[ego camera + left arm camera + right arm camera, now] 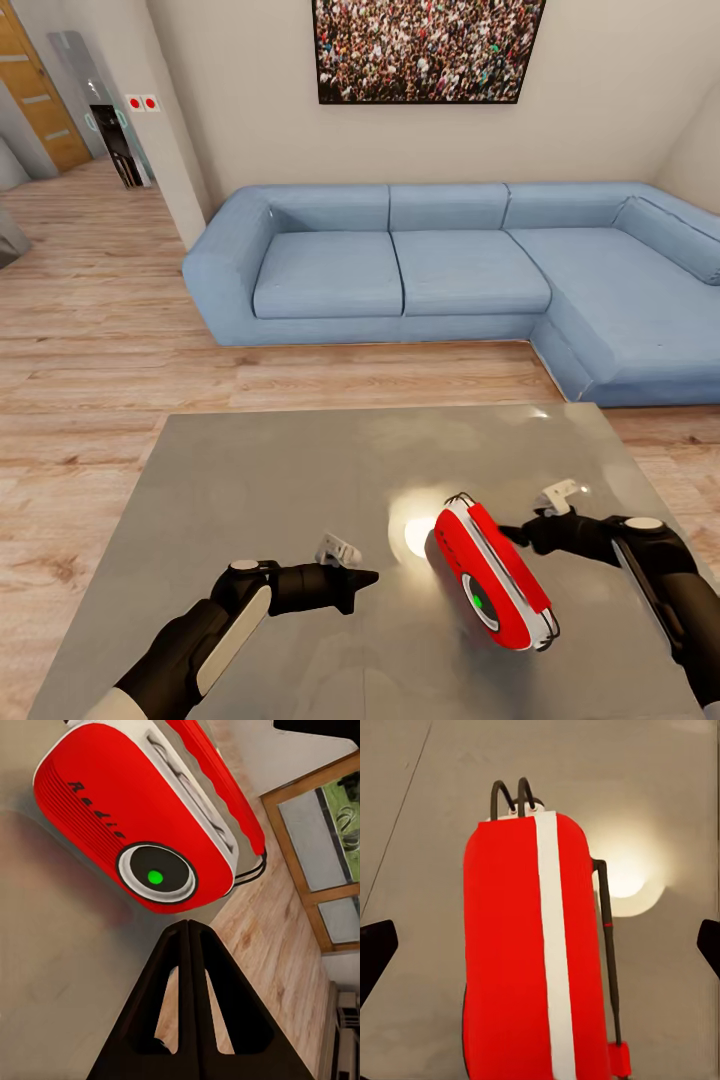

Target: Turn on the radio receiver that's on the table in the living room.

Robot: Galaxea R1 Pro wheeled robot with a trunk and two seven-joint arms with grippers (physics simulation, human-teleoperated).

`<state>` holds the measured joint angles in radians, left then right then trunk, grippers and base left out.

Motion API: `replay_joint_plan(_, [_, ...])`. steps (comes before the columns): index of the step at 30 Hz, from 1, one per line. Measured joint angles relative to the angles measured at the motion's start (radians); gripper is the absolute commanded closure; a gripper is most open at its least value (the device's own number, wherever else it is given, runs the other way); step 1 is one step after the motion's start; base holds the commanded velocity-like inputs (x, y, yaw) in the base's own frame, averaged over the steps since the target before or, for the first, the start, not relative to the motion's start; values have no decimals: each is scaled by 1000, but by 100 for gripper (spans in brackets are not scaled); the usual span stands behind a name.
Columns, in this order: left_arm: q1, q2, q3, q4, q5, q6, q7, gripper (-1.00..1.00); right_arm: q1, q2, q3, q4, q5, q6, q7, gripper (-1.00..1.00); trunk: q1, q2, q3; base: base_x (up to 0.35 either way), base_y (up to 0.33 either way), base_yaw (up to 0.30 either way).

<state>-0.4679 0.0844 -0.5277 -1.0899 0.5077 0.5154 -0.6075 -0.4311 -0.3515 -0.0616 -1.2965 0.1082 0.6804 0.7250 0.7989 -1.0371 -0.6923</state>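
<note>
The red radio receiver (495, 575) stands on the glossy grey table (250, 480), right of centre, its white-grey band up and its round dial (155, 877) showing a green dot. My left gripper (368, 579) is shut, its joined tips (187, 924) a short way from the dial face without touching it. On the radio's far side my right gripper (518, 535) is open. In the right wrist view its fingertips (375, 945) stand wide apart on either side of the radio (510, 960), clear of its sides. The thick red handle (607, 945) runs along one edge.
A bright lamp reflection (415, 530) lies on the tabletop beside the radio. Beyond the table are light wood floor (100, 340), the blue L-shaped sofa (450, 270) and a crowd photo (430, 50) on the beige wall. A hallway (60, 120) opens at the far left.
</note>
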Motion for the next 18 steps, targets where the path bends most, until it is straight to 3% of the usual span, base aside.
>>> replay_joint_plan(18, [0, 7, 0, -1, 0, 0, 0, 100, 0, -6, -14, -3, 5, 10, 7, -100, 0, 0, 0, 0, 0, 0])
